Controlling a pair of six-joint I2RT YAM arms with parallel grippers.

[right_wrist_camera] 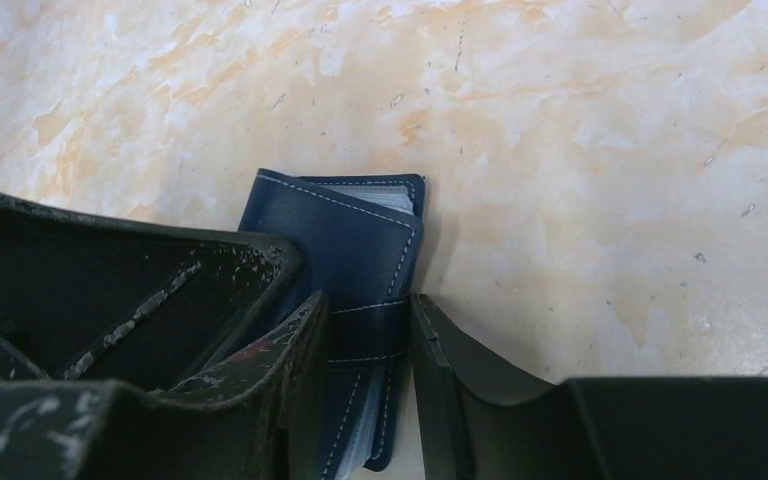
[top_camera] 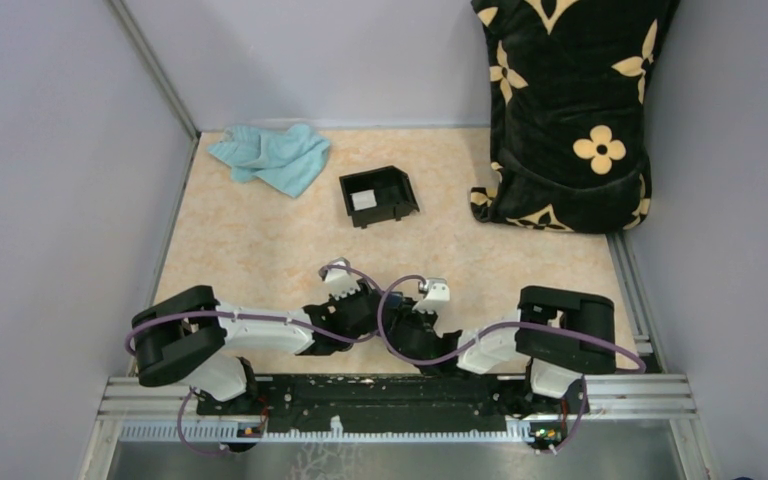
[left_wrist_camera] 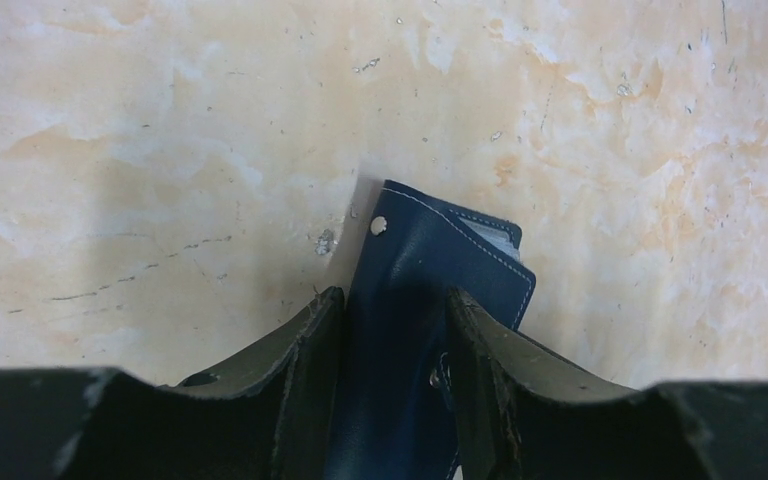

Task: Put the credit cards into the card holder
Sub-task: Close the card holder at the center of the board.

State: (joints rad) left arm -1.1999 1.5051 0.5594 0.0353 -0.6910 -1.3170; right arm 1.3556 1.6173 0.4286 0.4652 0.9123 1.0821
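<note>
Your left gripper point(left_wrist_camera: 392, 305) clamps the navy card holder point(left_wrist_camera: 430, 260) near the table point(top_camera: 260, 250) front edge; your right gripper point(right_wrist_camera: 368, 305) is opening around it at the closing tab point(right_wrist_camera: 370, 332). One pale credit card point(top_camera: 363, 200) lies in the black box point(top_camera: 403, 190), well apart.

Front centre crowded: left gripper point(left_wrist_camera: 395, 300) and right gripper point(right_wrist_camera: 365, 305) sit close together, only the left clamped on the wallet point(left_wrist_camera: 430, 255), the right opening. Bare table point(top_camera: 250, 250) behind them up to the box point(top_camera: 378, 195). Cloth point(top_camera: 270, 158) blocks back left, bag point(top_camera: 560, 110) back right. Strips either side lie open.
</note>
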